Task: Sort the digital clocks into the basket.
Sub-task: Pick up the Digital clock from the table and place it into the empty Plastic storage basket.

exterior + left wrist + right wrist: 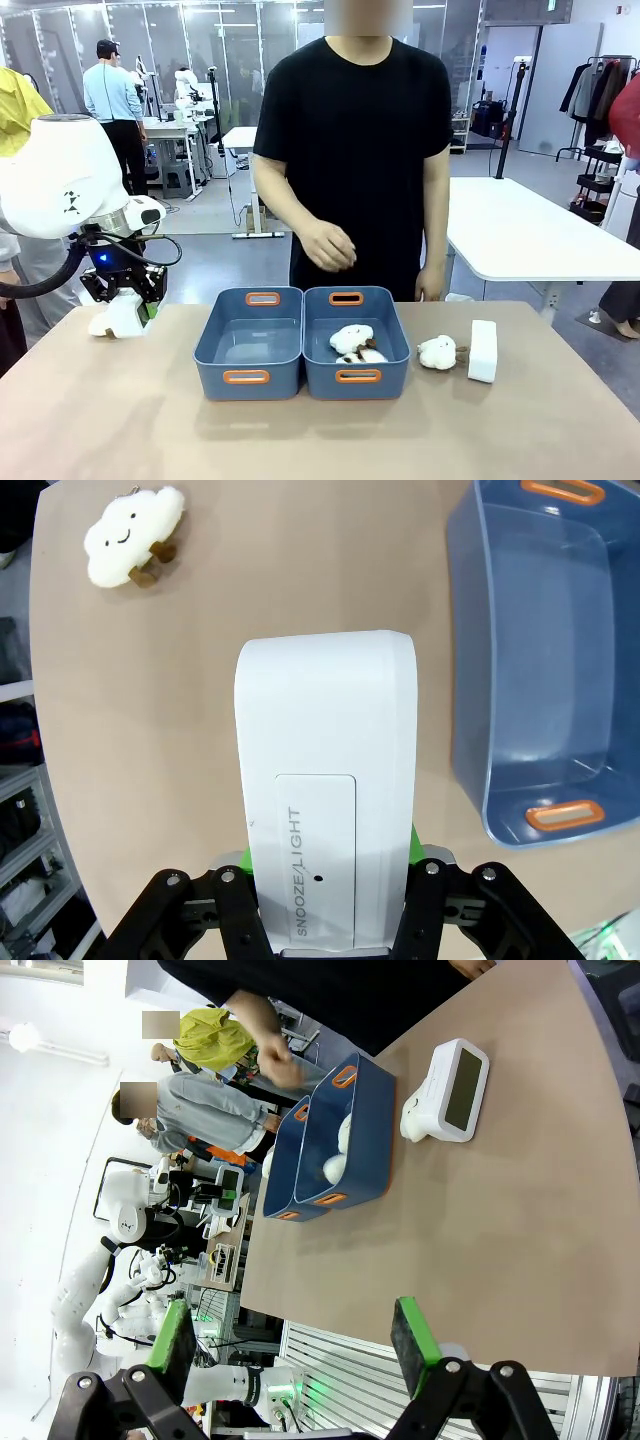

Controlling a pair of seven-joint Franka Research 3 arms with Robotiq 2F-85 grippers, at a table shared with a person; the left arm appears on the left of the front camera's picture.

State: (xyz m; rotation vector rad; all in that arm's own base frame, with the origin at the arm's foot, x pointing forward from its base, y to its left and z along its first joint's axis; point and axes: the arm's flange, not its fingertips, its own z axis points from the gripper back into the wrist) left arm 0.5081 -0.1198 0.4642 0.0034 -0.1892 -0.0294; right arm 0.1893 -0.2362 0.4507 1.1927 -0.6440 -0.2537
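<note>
My left gripper (128, 308) hangs just above the table's left end, shut on a white digital clock (115, 322). The left wrist view shows that clock (325, 710) clamped between the green pads of the gripper (330, 855), its "SNOOZE/LIGHT" face towards the camera. The empty blue basket (480, 680) lies to its right; from the front it is the left bin (215, 335). A second clock (482, 350) stands upright at the right of the bins, also clear in the right wrist view (460, 1088). My right gripper (290, 1340) is open and holds nothing, far from the table's objects.
The twin blue bin (392, 335) holds two plush toys (352, 341). Another plush (437, 352) lies beside the standing clock. A cloud plush (133, 537) sits on the table beyond my left gripper. A person (352, 150) stands behind the bins, one hand (328, 245) raised.
</note>
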